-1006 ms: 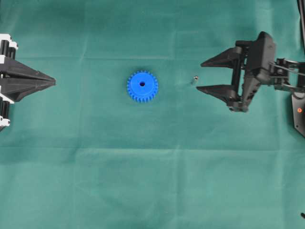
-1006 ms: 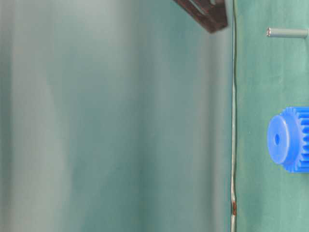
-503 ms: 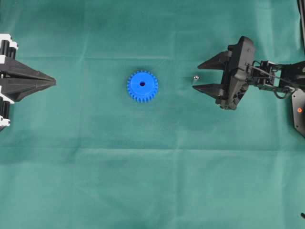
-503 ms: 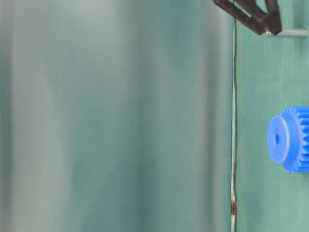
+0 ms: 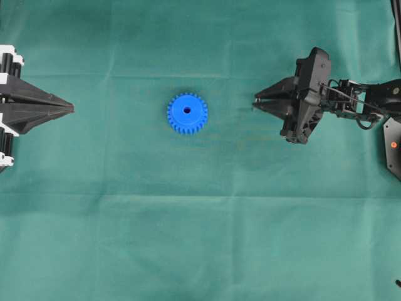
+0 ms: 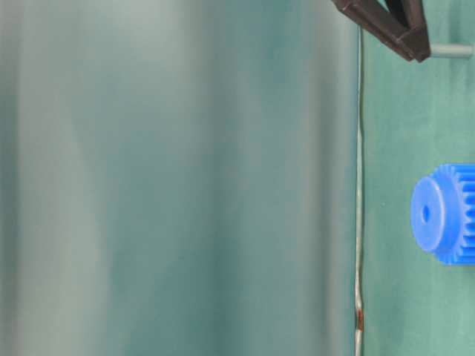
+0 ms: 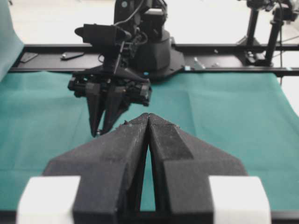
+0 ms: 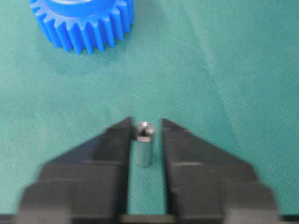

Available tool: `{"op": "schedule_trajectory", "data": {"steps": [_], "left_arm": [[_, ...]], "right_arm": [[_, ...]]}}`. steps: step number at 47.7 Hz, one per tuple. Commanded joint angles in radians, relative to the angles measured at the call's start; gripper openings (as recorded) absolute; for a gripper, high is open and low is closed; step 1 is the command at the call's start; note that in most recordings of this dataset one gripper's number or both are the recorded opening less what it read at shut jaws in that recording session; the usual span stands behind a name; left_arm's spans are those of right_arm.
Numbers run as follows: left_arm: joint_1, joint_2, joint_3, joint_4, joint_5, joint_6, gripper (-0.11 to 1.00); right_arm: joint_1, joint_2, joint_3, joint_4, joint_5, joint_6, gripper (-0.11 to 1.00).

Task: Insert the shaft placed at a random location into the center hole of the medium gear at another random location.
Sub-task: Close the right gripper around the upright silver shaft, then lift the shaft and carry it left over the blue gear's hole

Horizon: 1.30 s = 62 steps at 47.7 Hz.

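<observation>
Right now the right gripper (image 5: 255, 105) is sitting down at the tabletop (image 5: 200, 238) with its jaws drawn in around the shaft (image 8: 144, 144); in the right wrist view the pin is standing upright between the two fingertips (image 8: 119, 136), with thin slivers of green cloth showing on both sides, so I can't tell whether the pads are actually pressing it or just flanking it. In the overhead view the jaw tips are drawn in with a small gap between them, and a small grey bit of the shaft is showing there. In the table-level view, which is turned on its side, the dark jaw tip is overlapping one end of the shaft (image 6: 450, 50) while the rest of the pin is sticking out toward the cloth. The medium gear (image 5: 187, 113) is lying flat on the green cloth, well apart from the right gripper and roughly between the two arms, with the center hole (image 5: 187, 110) facing up and nothing in it. In the right wrist view the gear (image 8: 82, 21) is showing at the top edge, just beyond the shaft, teeth toward the camera. The left gripper (image 5: 70, 108) is hanging at the left edge of the overhead view, jaws clenched together with nothing between them; the left wrist view is showing its fingers (image 7: 126, 154) pressed tip to tip.
</observation>
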Motion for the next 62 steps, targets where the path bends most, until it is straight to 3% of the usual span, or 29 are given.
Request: {"op": "schedule_trajectory", "data": {"steps": [1, 19, 40, 52, 62], "left_arm": [[0.003, 0.008, -0.023, 0.003, -0.003, -0.002, 0.00], [0.003, 0.008, -0.023, 0.003, 0.003, -0.002, 0.00], [0.002, 0.008, -0.023, 0.003, 0.011, -0.006, 0.00], [0.002, 0.008, -0.023, 0.003, 0.014, -0.005, 0.00], [0.002, 0.008, -0.023, 0.003, 0.025, -0.005, 0.00]], "right_arm": [[-0.005, -0.008, -0.015, -0.002, -0.009, 0.005, 0.14], [-0.002, -0.031, -0.017, -0.002, -0.002, 0.011, 0.14], [0.020, -0.299, -0.103, -0.005, 0.313, 0.009, 0.14], [0.021, -0.276, -0.121, -0.005, 0.314, 0.011, 0.14], [0.040, -0.184, -0.212, -0.003, 0.311, 0.011, 0.14]]}}
